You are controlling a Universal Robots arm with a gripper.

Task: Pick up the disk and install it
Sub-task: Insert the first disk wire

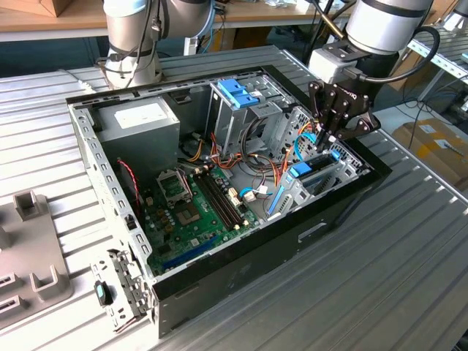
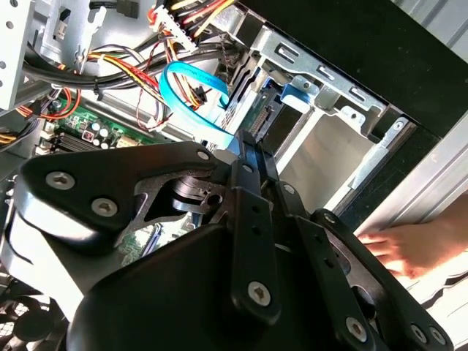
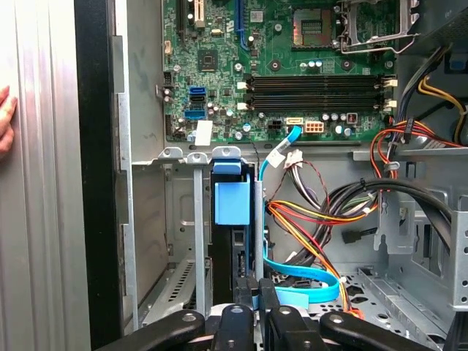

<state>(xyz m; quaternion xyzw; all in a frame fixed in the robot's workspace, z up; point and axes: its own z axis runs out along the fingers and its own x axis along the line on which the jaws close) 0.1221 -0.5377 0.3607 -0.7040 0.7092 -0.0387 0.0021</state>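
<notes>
The disk (image 1: 303,171) stands on edge in the drive bay at the open computer case's end on the exterior view's right, its light-blue carrier (image 3: 232,203) showing between the bay's metal rails. My gripper (image 1: 324,140) hangs straight down over that bay. In both wrist views its black fingers (image 3: 245,294) lie close together, shut, with the tips right at the disk's outer edge (image 2: 247,108). I cannot tell whether they touch it. A flat blue data cable (image 2: 191,95) loops beside the fingertips.
The case (image 1: 241,278) holds a grey power supply (image 1: 139,121), a tall drive cage with a blue latch (image 1: 238,91), the motherboard (image 1: 194,208) and loose cables. A person's hand (image 2: 398,248) rests on the table by the case wall. Grey fixtures (image 1: 29,248) lie at the exterior view's left.
</notes>
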